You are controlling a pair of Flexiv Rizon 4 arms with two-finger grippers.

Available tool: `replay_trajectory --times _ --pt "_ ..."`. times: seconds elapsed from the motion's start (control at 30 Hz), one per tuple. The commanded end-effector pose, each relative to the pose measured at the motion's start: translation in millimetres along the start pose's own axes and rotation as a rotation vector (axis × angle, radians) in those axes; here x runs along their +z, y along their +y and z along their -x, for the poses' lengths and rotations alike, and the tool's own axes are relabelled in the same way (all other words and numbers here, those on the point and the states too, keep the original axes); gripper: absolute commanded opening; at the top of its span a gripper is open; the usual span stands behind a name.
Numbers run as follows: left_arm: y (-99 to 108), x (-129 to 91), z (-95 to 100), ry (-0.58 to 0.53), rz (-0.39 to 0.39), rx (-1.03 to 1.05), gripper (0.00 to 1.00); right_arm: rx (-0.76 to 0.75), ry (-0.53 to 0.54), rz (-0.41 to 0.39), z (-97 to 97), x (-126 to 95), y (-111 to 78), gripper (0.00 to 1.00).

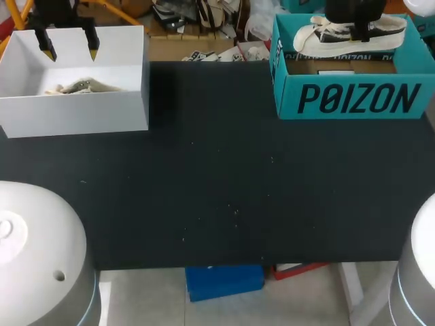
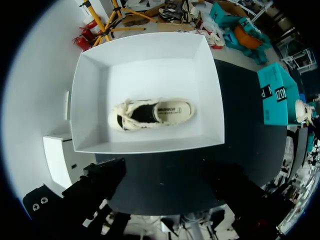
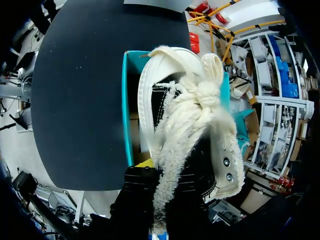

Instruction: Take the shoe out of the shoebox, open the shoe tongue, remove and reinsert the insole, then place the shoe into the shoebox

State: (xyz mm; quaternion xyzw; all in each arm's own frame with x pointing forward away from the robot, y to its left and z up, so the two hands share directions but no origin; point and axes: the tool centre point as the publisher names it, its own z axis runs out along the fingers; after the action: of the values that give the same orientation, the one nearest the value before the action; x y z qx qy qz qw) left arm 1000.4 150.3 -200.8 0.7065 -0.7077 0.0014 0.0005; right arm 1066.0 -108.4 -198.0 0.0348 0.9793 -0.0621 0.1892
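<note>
A black-and-cream sneaker (image 1: 350,30) with fuzzy cream laces hangs just above the open teal shoebox (image 1: 353,98) at the table's far right. My right gripper (image 1: 356,27) is shut on it from above. In the right wrist view the sneaker (image 3: 200,115) fills the space ahead of the fingers, with the teal shoebox's rim (image 3: 125,110) beneath it. My left gripper (image 1: 70,49) is open above the white box (image 1: 75,115) at the far left. A second cream sneaker (image 2: 152,114) stands on its sole inside that box.
The black table (image 1: 217,190) stretches between the two boxes. The white box stands at the table's far left edge, the teal one at the far right edge.
</note>
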Motion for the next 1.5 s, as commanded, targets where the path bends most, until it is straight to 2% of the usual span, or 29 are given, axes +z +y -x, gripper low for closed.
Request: replay_trajectory --times 0.03,0.27,0.43,0.53,0.67,0.97,1.5 --pt "0.2 -0.5 -0.2 -0.001 0.001 -0.001 1.0 0.008 -0.193 -0.061 -55.9 -114.4 31.9 0.0" --pt "0.2 -0.5 -0.2 -0.001 0.001 -0.001 1.0 0.014 -0.199 -0.054 -117.3 -158.2 95.8 0.0" --pt "0.2 -0.5 -0.2 -0.001 0.001 -0.001 1.0 0.022 -0.187 -0.006 -159.8 -171.7 138.6 0.0" --pt "0.2 -0.5 -0.2 -0.001 0.001 -0.001 1.0 0.006 -0.163 0.024 -182.9 -170.0 164.6 0.0" --pt "0.2 -0.5 -0.2 -0.001 0.001 -0.001 1.0 -0.034 -0.158 0.046 -205.7 -157.5 191.5 0.0" --pt "0.2 -0.5 -0.2 -0.001 0.001 -0.001 1.0 -0.069 -0.124 0.101 -247.8 -119.6 234.9 0.0" --pt "0.2 -0.5 -0.2 -0.001 0.001 -0.001 1.0 -0.117 -0.09 0.211 -289.0 -36.3 293.0 0.0"
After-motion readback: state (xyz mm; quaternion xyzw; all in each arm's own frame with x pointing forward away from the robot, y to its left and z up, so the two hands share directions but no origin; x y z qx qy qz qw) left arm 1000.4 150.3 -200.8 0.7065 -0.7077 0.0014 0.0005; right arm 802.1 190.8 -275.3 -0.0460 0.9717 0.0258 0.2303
